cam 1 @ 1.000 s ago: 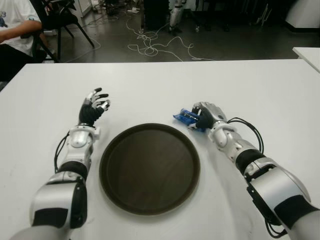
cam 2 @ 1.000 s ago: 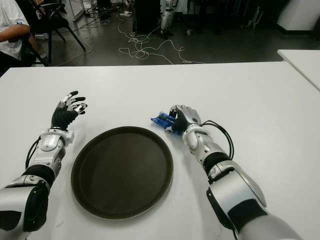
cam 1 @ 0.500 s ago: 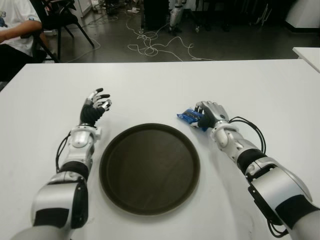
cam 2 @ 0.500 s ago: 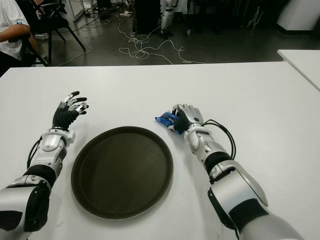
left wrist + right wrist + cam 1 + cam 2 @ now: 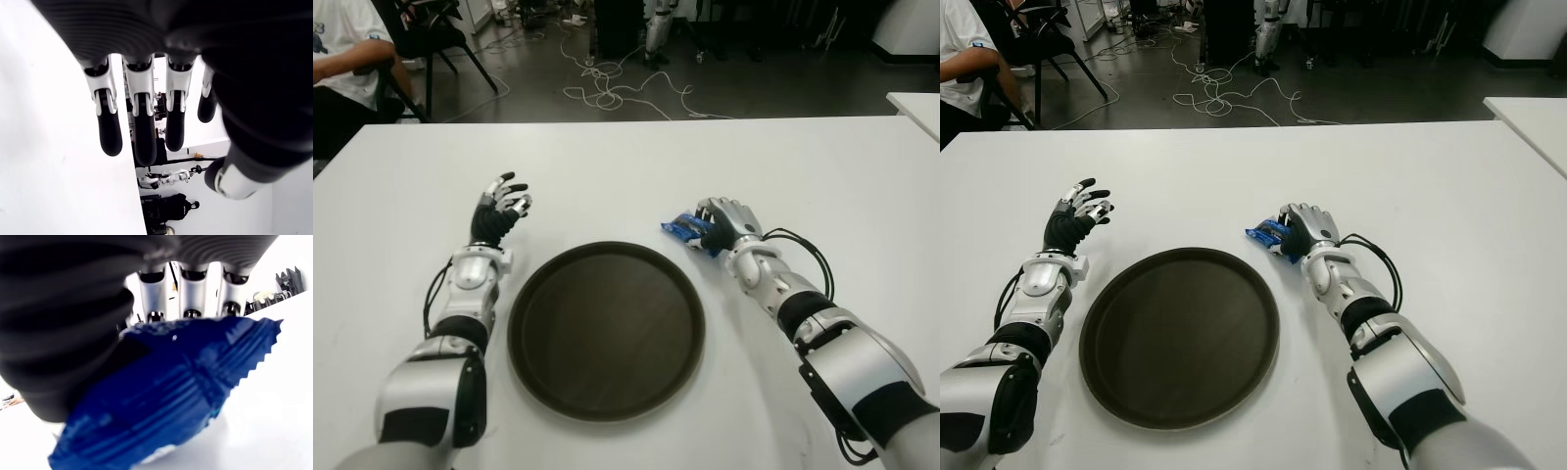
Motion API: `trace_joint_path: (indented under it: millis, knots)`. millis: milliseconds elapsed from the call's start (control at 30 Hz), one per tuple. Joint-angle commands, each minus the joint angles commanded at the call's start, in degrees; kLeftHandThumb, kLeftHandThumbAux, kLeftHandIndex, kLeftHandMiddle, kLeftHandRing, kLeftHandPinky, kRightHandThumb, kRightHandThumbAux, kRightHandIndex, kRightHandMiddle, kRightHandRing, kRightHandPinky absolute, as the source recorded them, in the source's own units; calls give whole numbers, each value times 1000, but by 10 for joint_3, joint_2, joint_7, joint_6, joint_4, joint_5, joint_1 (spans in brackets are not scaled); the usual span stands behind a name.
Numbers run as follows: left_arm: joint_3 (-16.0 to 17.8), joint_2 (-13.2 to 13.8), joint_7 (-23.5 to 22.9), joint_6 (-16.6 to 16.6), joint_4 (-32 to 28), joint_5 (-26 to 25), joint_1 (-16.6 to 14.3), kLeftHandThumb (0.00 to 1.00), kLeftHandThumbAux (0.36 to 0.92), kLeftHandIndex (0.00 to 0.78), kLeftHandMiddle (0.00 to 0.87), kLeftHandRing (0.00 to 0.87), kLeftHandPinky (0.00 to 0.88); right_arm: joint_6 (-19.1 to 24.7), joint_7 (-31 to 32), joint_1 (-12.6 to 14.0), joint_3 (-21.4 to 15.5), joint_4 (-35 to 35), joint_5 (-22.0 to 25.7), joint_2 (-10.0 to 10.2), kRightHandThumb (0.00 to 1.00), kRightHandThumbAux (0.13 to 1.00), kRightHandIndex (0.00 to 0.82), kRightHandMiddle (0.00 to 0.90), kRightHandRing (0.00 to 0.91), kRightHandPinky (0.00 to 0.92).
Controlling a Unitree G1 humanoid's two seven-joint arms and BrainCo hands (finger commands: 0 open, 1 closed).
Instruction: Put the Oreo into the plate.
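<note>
The right hand (image 5: 722, 223) had its fingers curled around the blue Oreo packet (image 5: 683, 230), just beyond the right rim of the round brown plate (image 5: 606, 331), apparently ready to carry it over. The left hand (image 5: 497, 213), fingers spread and empty, stood left of the plate on the white table (image 5: 607, 176).

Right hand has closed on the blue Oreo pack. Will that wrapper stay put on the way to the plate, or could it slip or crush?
The Oreo pack looks like thin glossy film with a crimped end, so probably slippery and light. The right hand covers only one end, so the free end may droop or pivot. The wrapper looks soft, so a hard squeeze could break the contents. The plate is close by.
</note>
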Motion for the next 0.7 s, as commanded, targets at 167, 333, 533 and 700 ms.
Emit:
trace_joint_path:
  millis: [167,333,533,700]
  knots:
    - [-1,0,2,1,0,1,0,369,718,147,260,300,333,1,0,-1,-2,-1,1,0,322,857,617,740,735,710]
    - [2,0,0,4,1,-2,0,380,718,146,261,300,336,-4,-4,-1,-5,-4,3,-1,618,755,473,731,726,702]
    - [2,1,-3,5,3,-3,-1,376,712,147,259,300,338,-34,-43,4,-16,-17,8,-2,689,731,439,737,735,717]
    - [1,2,-5,5,4,-2,-1,381,707,143,247,298,338,-61,-84,8,-23,-26,8,-2,697,729,434,742,743,732]
